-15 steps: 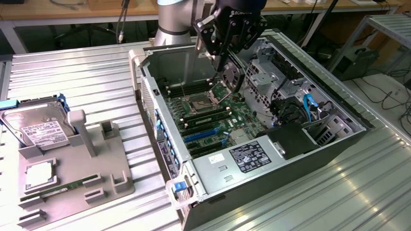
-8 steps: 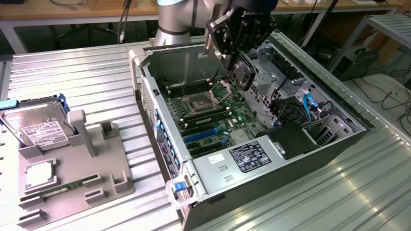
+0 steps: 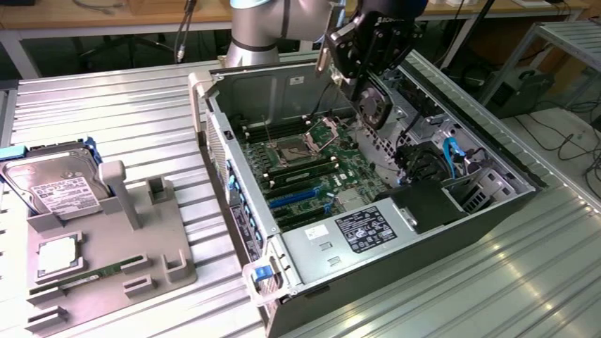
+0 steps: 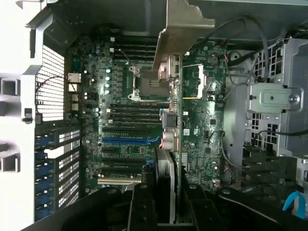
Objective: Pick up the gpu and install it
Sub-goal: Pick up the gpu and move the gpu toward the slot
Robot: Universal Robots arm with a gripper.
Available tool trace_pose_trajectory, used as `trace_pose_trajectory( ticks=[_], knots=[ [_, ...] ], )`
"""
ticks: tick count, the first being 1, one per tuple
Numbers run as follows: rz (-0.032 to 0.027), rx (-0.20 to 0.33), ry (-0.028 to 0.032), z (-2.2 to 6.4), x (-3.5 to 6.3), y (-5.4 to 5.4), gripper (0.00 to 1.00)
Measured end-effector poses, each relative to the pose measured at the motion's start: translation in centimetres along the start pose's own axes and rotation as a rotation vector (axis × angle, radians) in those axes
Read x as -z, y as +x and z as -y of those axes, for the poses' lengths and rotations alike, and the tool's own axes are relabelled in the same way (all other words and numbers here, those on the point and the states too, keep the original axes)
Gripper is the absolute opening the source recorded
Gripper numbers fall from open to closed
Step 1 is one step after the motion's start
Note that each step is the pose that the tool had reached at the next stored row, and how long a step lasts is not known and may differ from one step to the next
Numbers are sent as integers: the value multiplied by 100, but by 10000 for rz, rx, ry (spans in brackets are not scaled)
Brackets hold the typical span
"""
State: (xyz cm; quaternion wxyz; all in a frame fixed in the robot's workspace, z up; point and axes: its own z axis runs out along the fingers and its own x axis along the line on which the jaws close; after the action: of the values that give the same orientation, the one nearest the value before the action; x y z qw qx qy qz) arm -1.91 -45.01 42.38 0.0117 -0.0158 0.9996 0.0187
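Note:
My gripper (image 3: 373, 49) hangs over the open computer case (image 3: 235, 183), shut on the gpu (image 3: 376, 107). The card is held on edge, its round fan facing the exterior view's left and front and its silvery bracket (image 3: 328, 51) toward the case's back wall. In the wrist view the gpu (image 4: 167, 159) runs edge-on away from my gripper (image 4: 166, 199), with dark fingers (image 4: 140, 207) on either side and the bracket (image 4: 183, 29) at the far end. The card floats above the motherboard (image 4: 125, 120), apart from it and to the drive-cage side of the blue expansion slot (image 4: 127, 141).
Inside the case sit the CPU socket (image 3: 293, 151), a blue slot (image 3: 295, 197), the silver power supply (image 3: 367, 229) and drive cages with cables (image 3: 441, 165). At the exterior view's left a grey fixture (image 3: 141, 260) holds a hard drive (image 3: 61, 186), a RAM stick (image 3: 94, 274) and a CPU chip (image 3: 56, 257).

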Motion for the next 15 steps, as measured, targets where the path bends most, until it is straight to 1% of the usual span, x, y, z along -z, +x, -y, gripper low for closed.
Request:
trace_pose_trajectory(
  ticks=[2,3,15],
  knots=[
    [18,1,0,3,-6,-75,28],
    [29,3,3,4,-6,-89,28],
    [30,2,1,3,-7,-90,28]
  ],
)
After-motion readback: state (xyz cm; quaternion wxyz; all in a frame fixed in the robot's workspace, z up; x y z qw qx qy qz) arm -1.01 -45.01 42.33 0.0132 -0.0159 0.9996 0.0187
